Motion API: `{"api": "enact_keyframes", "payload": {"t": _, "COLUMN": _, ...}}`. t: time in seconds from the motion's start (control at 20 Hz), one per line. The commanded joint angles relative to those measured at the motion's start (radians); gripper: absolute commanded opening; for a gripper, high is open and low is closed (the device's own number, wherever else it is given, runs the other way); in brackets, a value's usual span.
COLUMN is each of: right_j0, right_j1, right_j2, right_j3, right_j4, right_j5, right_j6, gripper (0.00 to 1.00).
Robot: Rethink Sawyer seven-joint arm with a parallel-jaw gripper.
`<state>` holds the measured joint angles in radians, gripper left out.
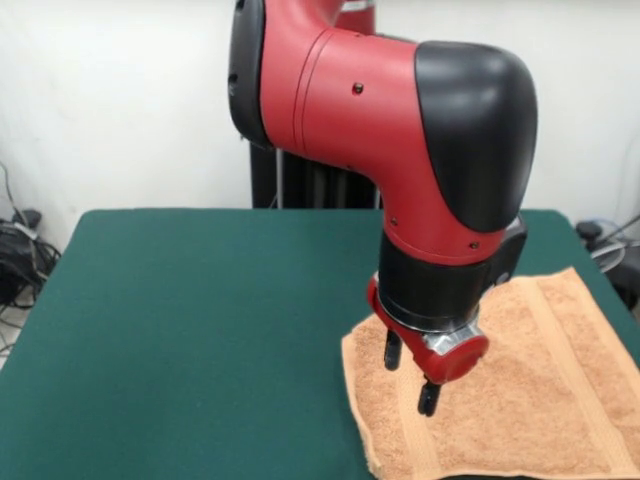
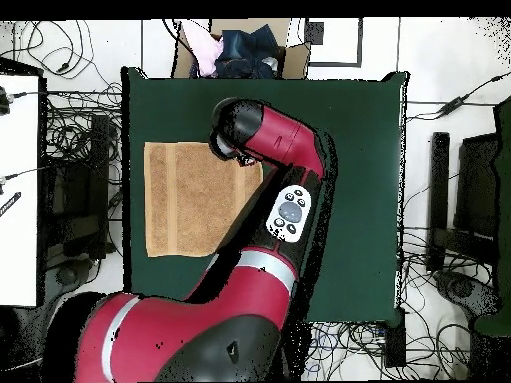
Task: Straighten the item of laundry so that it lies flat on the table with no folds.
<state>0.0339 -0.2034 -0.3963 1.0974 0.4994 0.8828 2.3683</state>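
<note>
Green table (image 1: 180,330) mostly bare, white wall behind. Towel (image 1: 530,390) sits at one side of table, spread out and looking pretty flat already, woven bands showing, near edge a bit wavy. Gripper (image 1: 410,372) hovers just over towel's inner edge, fingers apart, holding nothing. Tip, imo: pinch only top layer at wavy corner, drag outward low and slow, don't bunch it.

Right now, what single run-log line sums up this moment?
towel: spread flat, no folds seen, partly hidden | claw: open, above towel's edge, empty | table: green
</note>
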Motion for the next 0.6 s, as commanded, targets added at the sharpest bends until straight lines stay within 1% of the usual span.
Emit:
{"api": "enact_keyframes", "payload": {"t": 0.05, "right_j0": -0.016, "right_j1": -0.003, "right_j2": 0.128, "right_j3": 0.15, "right_j4": -0.085, "right_j5": -0.019, "right_j6": -0.045, "gripper": 1.0}}
{"api": "enact_keyframes", "payload": {"t": 0.4, "right_j0": 0.008, "right_j1": -0.05, "right_j2": 0.122, "right_j3": 0.199, "right_j4": -0.087, "right_j5": 0.041, "right_j6": -0.022, "gripper": 1.0}}
{"api": "enact_keyframes", "payload": {"t": 0.6, "right_j0": 0.011, "right_j1": -0.058, "right_j2": 0.131, "right_j3": 0.222, "right_j4": -0.091, "right_j5": 0.044, "right_j6": -0.022, "gripper": 1.0}}
